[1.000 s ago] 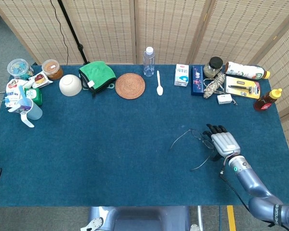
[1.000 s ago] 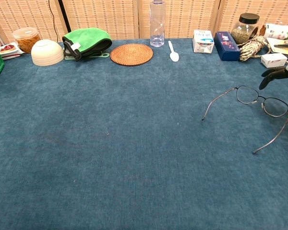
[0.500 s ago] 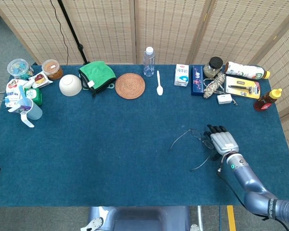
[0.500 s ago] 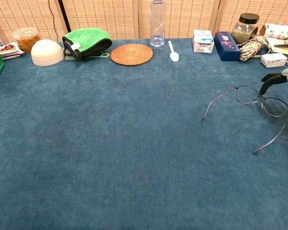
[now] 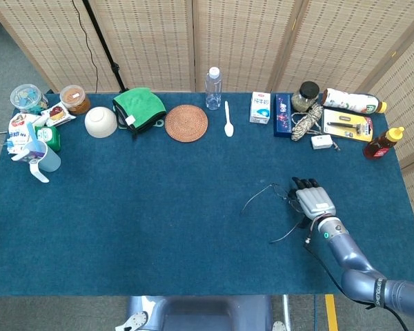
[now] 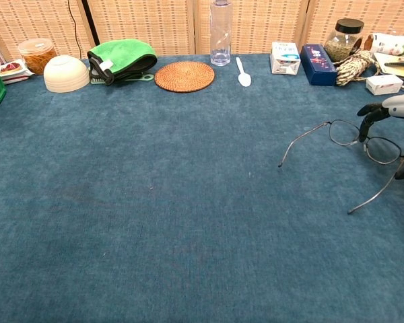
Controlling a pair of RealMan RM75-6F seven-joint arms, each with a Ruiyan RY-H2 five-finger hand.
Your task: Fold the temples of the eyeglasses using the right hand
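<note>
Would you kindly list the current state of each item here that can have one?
eyeglasses: both temples unfolded, lying on the table
right robot hand: over the glasses' lenses, fingers by the frame
bowl: upside down
water bottle: upright, capped
glass jar: upright, lid on
sauce bottle: lying on its side

On the blue table cloth [image 6: 155,222] the eyeglasses [image 6: 363,145] lie at the right with both thin wire temples spread open, one reaching left and one toward the near edge. The right hand [image 6: 395,114] enters from the right edge, its dark fingertips [image 6: 365,121] curled down just beside the lenses; whether they touch the frame cannot be told. Along the far edge stand a white bowl [image 6: 66,73], a green cloth [image 6: 121,58], a woven coaster [image 6: 184,76], a clear bottle [image 6: 220,30], a white spoon [image 6: 243,73], two small boxes [image 6: 285,58] and a jar [image 6: 342,39].
</note>
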